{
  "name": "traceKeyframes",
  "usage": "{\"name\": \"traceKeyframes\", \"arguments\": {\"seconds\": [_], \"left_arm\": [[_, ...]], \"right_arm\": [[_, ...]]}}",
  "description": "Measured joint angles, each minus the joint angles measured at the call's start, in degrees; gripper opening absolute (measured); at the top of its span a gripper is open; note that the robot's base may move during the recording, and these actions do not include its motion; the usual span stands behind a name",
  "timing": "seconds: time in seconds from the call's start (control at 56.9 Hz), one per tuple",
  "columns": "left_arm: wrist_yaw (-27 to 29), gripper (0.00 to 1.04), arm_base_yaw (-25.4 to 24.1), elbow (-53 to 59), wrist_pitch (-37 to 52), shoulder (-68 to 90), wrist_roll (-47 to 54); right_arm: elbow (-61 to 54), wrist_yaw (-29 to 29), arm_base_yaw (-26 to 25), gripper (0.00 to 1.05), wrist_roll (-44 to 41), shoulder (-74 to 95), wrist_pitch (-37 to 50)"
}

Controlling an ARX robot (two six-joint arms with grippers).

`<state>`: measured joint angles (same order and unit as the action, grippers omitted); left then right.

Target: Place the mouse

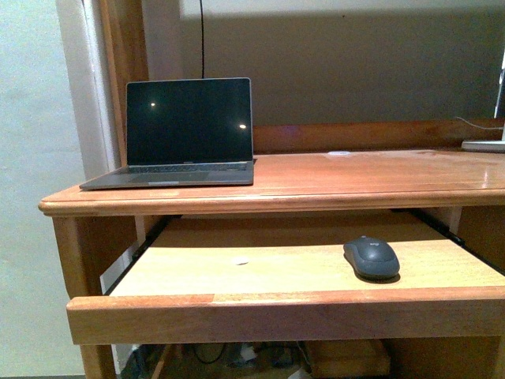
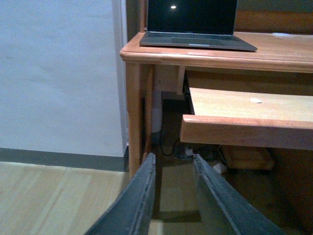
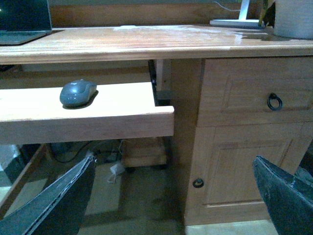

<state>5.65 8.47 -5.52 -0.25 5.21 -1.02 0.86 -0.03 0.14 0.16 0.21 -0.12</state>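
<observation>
The mouse (image 1: 372,257) is a small dark grey-blue oval lying on the right part of the pulled-out wooden keyboard tray (image 1: 260,268); the right wrist view also shows the mouse (image 3: 77,93) on the tray (image 3: 98,120). My right gripper (image 3: 173,169) is open, low in front of the desk, below and short of the tray, with nothing between its fingers. My left gripper (image 2: 173,159) is open and empty, low near the floor in front of the desk's left leg (image 2: 136,117). Neither arm appears in the front view.
An open laptop (image 1: 181,134) with a dark screen stands on the left of the desk top (image 1: 355,178). A white device base (image 1: 483,145) sits at the far right. A drawer with a ring pull (image 3: 274,102) and a cupboard door (image 3: 234,171) lie right of the tray. Cables (image 2: 195,152) lie under the desk.
</observation>
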Motion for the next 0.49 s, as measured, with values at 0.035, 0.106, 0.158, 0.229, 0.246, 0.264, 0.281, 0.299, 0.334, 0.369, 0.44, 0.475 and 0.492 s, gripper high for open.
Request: {"name": "traceKeyframes", "arguments": {"seconds": [0.035, 0.106, 0.158, 0.229, 0.246, 0.264, 0.281, 0.299, 0.334, 0.369, 0.44, 0.475, 0.492], "left_arm": [[-3.0, 0.19, -3.2, 0.9, 0.0, -1.0, 0.2], [-4.4, 0.08, -6.9, 2.2, 0.0, -2.0, 0.2], [-5.2, 0.03, -7.8, 2.7, 0.0, -2.3, 0.3], [-5.5, 0.03, -8.0, 3.2, 0.0, -3.0, 0.4], [-5.5, 0.03, -8.1, 3.6, 0.1, -3.5, 0.4], [-5.5, 0.03, -8.1, 4.1, 0.1, -4.1, 0.4], [-5.5, 0.03, -8.1, 4.3, 0.1, -4.3, 0.4], [-5.5, 0.03, -8.1, 4.6, 0.1, -4.6, 0.4], [-5.5, 0.03, -8.2, 4.9, 0.1, -4.7, 0.4], [-5.6, 0.03, -8.2, 4.9, 0.1, -4.7, 0.4], [-5.6, 0.03, -8.2, 4.9, 0.1, -4.9, 0.4], [-5.6, 0.03, -8.2, 4.9, 0.1, -4.9, 0.4], [-5.6, 0.03, -8.2, 4.9, 0.1, -4.9, 0.4]], "right_arm": [[0.0, 0.0, 0.0, 0.97, 0.0, 0.0, 0.0], [0.0, 0.0, 0.0, 0.97, 0.0, 0.0, 0.0], [0.0, 0.0, 0.0, 0.97, 0.0, 0.0, 0.0], [0.0, 0.0, 0.0, 0.97, 0.0, 0.0, 0.0], [0.0, 0.0, 0.0, 0.97, 0.0, 0.0, 0.0], [0.0, 0.0, 0.0, 0.97, 0.0, 0.0, 0.0], [0.0, 0.0, 0.0, 0.97, 0.0, 0.0, 0.0], [0.0, 0.0, 0.0, 0.97, 0.0, 0.0, 0.0], [0.0, 0.0, 0.0, 0.97, 0.0, 0.0, 0.0], [0.0, 0.0, 0.0, 0.97, 0.0, 0.0, 0.0], [0.0, 0.0, 0.0, 0.97, 0.0, 0.0, 0.0], [0.0, 0.0, 0.0, 0.97, 0.0, 0.0, 0.0], [0.0, 0.0, 0.0, 0.97, 0.0, 0.0, 0.0]]}}
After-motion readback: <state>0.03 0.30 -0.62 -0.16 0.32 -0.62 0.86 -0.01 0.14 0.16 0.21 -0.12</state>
